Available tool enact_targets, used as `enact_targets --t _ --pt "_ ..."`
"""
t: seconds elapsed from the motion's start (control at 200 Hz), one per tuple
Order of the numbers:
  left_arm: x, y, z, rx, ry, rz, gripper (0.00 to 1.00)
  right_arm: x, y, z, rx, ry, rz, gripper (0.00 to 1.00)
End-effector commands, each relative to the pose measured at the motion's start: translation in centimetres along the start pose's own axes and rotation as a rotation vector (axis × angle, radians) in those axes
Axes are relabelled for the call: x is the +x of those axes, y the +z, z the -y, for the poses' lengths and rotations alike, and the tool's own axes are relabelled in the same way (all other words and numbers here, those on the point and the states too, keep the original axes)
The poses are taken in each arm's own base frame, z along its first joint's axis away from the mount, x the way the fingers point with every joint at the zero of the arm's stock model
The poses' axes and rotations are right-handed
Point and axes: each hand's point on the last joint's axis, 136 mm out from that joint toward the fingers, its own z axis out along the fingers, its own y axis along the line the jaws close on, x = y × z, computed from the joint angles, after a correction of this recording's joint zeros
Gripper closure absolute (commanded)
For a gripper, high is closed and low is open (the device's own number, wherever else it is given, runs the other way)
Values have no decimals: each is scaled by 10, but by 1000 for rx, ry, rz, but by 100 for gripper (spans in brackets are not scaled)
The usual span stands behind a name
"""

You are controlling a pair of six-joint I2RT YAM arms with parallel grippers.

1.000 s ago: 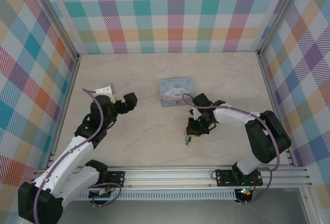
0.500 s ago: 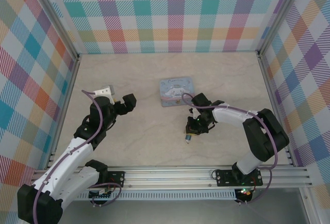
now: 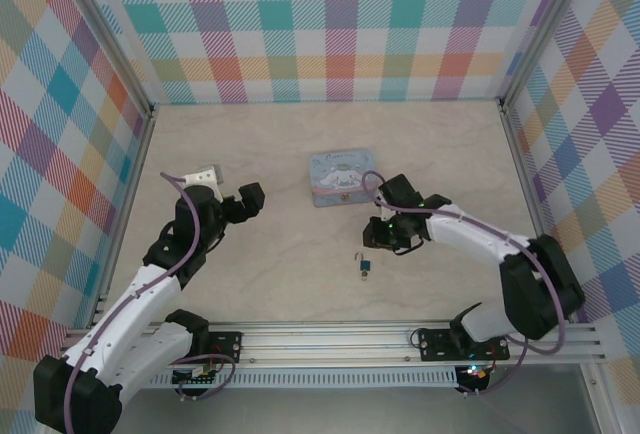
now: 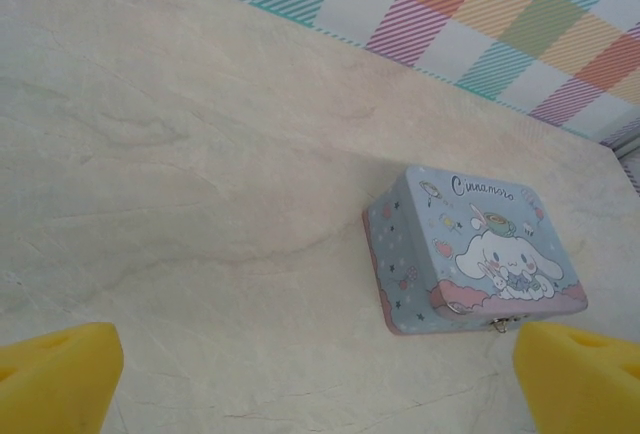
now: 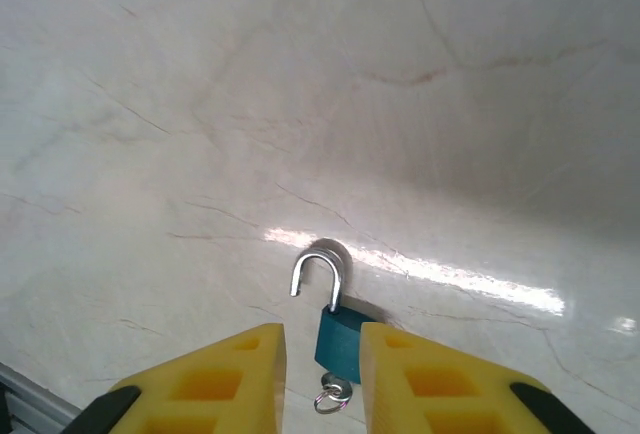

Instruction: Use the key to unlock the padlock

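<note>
The padlock [image 5: 340,332], blue-bodied, lies on the table with its silvery shackle [image 5: 322,272] swung open. The key's head and a small ring [image 5: 333,392] stick out of its bottom end. My right gripper [image 5: 322,334] hovers over it, its yellow fingers [image 5: 230,379] apart on either side of the body without touching it. From above, the padlock [image 3: 365,267] lies a little in front and left of the right gripper [image 3: 383,237]. My left gripper [image 3: 230,187] is wide open over the left side of the table with nothing in it, its fingertips [image 4: 55,374] at that view's bottom corners.
A pale blue tin [image 3: 343,176] with a white cartoon character sits at mid-table, behind the padlock; its clasp faces the near side [image 4: 500,326]. Checked walls enclose the table on three sides. A metal rail [image 3: 330,339] runs along the near edge.
My right gripper has opened and drawn back up and to the right. The padlock it had been shut on now lies free on the table. The left arm has barely moved.
</note>
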Motion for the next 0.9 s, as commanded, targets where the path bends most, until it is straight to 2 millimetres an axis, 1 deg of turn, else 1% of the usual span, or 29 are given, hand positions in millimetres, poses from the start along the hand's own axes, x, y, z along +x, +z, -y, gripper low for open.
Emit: enact_targets --t 0.0,0.12,0.175,0.265,0.335,0.44,0.51,0.56,0.675,0.74,0.805,0.895 --pt "-16 -5 -4 -38 14 38 0 -19 -28 8 83 -109 138 68" --pt "-15 -7 -13 -84 18 35 0 -41 -62 20 169 -182 304 59" --pt "-16 -8 -17 -104 19 39 0 -52 -77 24 193 -207 396 53" --pt "-19 -9 -20 -128 26 42 0 -67 -101 30 209 -241 537 46" --pt "-20 -9 -25 -158 30 40 0 -75 -115 38 224 -252 618 40" --pt "-19 -7 -34 -206 39 28 0 -84 -131 56 261 -246 712 27" --pt "-18 -6 -38 -218 44 20 0 -88 -137 73 307 -228 759 13" --pt "-17 -5 -42 -232 51 15 0 -91 -141 88 356 -213 796 0" --pt "-19 -1 -53 -265 89 23 0 -96 -140 115 416 -227 861 0" --pt "-20 2 -66 -307 104 35 0 -97 -137 133 433 -202 898 0" --pt "-21 6 -78 -348 112 37 0 -99 -131 149 418 -162 925 0" --pt "-20 11 -94 -397 112 34 0 -103 -121 163 382 -120 939 0"
